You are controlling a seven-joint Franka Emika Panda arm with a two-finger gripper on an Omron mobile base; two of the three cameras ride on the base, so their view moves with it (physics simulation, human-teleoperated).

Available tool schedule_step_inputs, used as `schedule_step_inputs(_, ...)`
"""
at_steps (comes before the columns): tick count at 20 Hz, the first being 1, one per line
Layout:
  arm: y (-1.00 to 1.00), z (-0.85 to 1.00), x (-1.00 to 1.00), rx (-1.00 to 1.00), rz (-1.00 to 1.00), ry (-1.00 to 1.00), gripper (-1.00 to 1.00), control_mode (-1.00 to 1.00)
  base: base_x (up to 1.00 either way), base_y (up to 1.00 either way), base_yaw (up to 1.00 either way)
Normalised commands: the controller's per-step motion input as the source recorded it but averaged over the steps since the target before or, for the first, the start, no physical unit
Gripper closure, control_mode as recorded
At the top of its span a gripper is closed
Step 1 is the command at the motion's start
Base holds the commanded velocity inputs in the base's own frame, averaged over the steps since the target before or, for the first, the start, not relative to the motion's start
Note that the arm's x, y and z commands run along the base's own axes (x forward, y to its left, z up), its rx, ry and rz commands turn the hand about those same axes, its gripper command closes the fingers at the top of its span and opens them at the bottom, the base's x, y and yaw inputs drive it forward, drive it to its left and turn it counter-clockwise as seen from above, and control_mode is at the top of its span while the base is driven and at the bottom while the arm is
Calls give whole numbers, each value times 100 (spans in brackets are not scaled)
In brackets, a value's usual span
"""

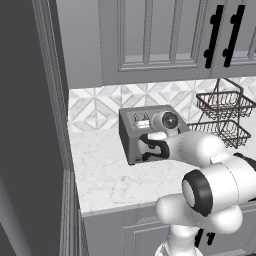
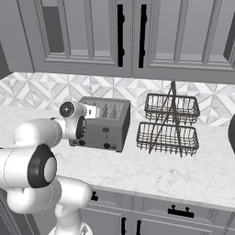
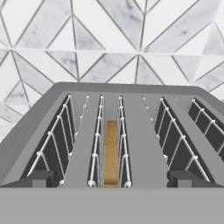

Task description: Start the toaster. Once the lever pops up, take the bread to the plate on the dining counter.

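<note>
A thin golden-brown slice of bread (image 3: 111,153) sits sunk edge-up in the second slot from the left of a boxy grey metal toaster (image 3: 131,94), flanked by fine white wire guides that line each of the four long slots. Seen from the hand view, the slice lies straight ahead of and between the two small dark fingertips (image 3: 39,178), which stand wide apart at either side of the toaster's near edge, gripping nothing. The gripper (image 3: 111,183) is poised just above and at the front of the appliance.

In the right base view the toaster (image 2: 108,126) shows a flat matte grey face with a small black lever (image 2: 105,130) and black knobs low along its lower edge. It rests on a white, grey-veined marble worktop (image 2: 183,172), against a backsplash (image 2: 41,89) of pale geometric triangle tiles. A two-tier dark wire basket (image 2: 169,124) stands just beside it to the right. Grey panelled cabinets (image 2: 92,32) with black bar handles hang overhead.
</note>
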Motion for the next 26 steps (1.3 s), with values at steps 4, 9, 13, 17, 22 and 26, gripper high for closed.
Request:
schedule_step_inputs(4,0,0,0,0,0,0,-100,-100,0,0,0)
schedule_step_inputs(9,0,0,0,0,0,0,-100,-100,0,0,0)
schedule_step_inputs(13,0,0,0,0,0,0,-100,-100,0,0,0)
schedule_step_inputs(17,0,0,0,0,0,0,-100,-100,0,0,0)
schedule_step_inputs(22,0,0,0,0,0,0,-100,-100,0,0,0)
schedule_step_inputs(26,0,0,0,0,0,0,-100,-100,0,0,0)
